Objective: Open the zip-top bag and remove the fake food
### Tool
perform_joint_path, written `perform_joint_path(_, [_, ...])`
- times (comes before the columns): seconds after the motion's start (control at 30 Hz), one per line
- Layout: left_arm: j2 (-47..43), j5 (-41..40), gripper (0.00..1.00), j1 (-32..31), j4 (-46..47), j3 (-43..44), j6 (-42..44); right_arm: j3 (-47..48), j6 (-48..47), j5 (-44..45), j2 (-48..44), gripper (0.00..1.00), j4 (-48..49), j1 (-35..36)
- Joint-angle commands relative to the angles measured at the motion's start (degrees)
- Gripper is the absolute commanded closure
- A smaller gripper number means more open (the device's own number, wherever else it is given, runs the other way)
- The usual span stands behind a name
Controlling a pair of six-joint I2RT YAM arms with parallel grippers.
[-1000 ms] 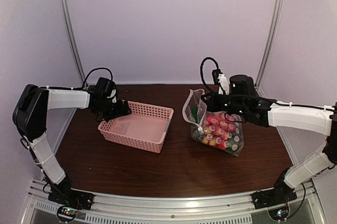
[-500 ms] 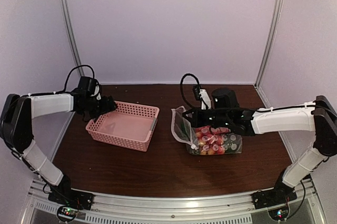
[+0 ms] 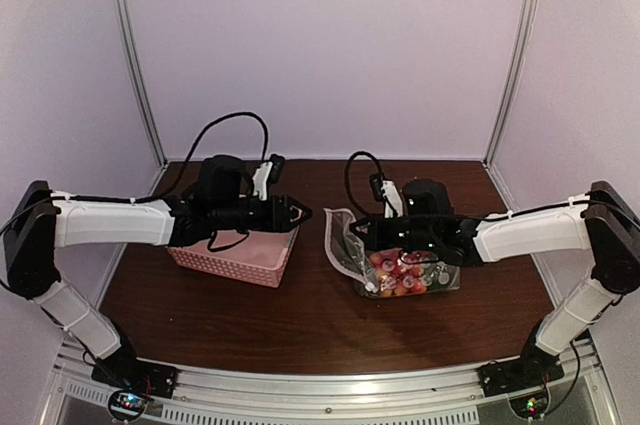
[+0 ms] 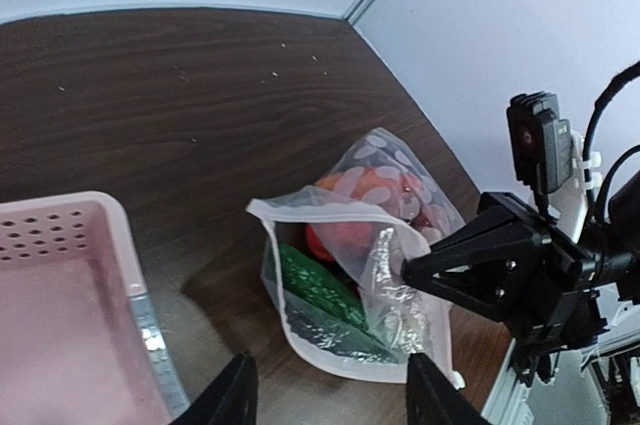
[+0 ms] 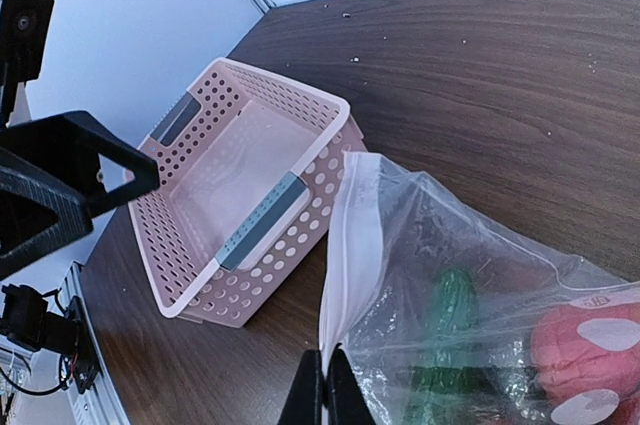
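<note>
From above, the left gripper (image 3: 290, 212) hangs over the edge of the pink basket (image 3: 232, 261) that is nearest the zip-top bag (image 3: 405, 263), tips aimed rightward at it, with a short gap between them; the right gripper (image 3: 360, 232) sits at the bag's raised end, so the bag's long axis runs on away from the left tips, and the fake food (image 3: 400, 271) is heaped in the far half. In the left wrist view its own fingers (image 4: 237, 400) stand spread with nothing between them, the bag lies ahead of and below the tips with its mouth gaping toward them, a green piece and red pieces showing just inside, the basket lies off to their left, and the right gripper comes in from their right and nips the bag's right-hand wall. In the right wrist view its fingers (image 5: 306, 395) are pressed together, pinching the white zip strip (image 5: 345, 245), which rises straight ahead of them, while the bag's body fans out to their right and the basket lies ahead to their left. Judging from this, the left arm is the free one and faces the opening, so the coming move likely turns on sending its tips along the bag's long axis, into the mouth or onto the unheld lip
</note>
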Motion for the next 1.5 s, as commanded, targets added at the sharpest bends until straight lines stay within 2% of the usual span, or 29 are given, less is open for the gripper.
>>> perform_joint_path(0.0, [6.2,0.5,0.58,-3.6,6.7,5.0,-3.2,-2.2,1.9,1.8,-1.9,1.0,1.8,-0.8])
perform_joint_path(0.2, [15.9,-0.5,0.75,-8.0,7.1,10.9,-5.9,-4.6,3.2,2.4,-4.6,1.0,2.9,-1.6])
perform_joint_path(0.4, [22.8,-1.1,0.86,-9.7,6.0,15.5,-9.2,-5.9,4.3,2.9,-5.3,1.0,4.4,-2.1])
perform_joint_path(0.47, [25.0,-1.2,0.87,-10.3,5.2,17.3,-9.3,-6.4,4.6,3.1,-5.2,1.0,5.3,-2.3])
perform_joint_path(0.6, [29.4,-4.1,0.86,-10.5,-0.4,21.5,-10.5,-7.0,5.3,2.7,-4.9,1.0,6.3,-2.6])
perform_joint_path(0.73, [31.5,-9.2,0.8,-10.5,-7.4,24.0,-12.8,-7.4,5.6,2.8,-5.9,1.0,6.4,-3.1])
perform_joint_path(0.93, [32.1,-13.8,0.78,-9.0,-15.2,23.7,-13.4,-7.9,5.3,2.3,-6.8,1.0,6.1,-3.8])
perform_joint_path(1.0, [31.6,-14.7,0.74,-8.2,-16.2,22.6,-13.3,-8.2,5.3,2.1,-6.9,1.0,6.3,-3.9])
perform_joint_path(1.13, [30.3,-14.7,0.65,-7.9,-15.4,21.6,-11.2,-8.8,5.5,1.0,-6.1,1.0,7.4,-4.0])
perform_joint_path(1.27, [26.9,-13.3,0.62,-8.6,-7.5,18.8,-9.7,-9.4,6.4,-0.4,-4.5,1.0,9.2,-4.0])
perform_joint_path(1.47, [25.6,-10.2,0.61,-10.2,-3.0,19.7,-7.6,-9.6,7.2,-1.6,-3.1,1.0,10.9,-3.9])
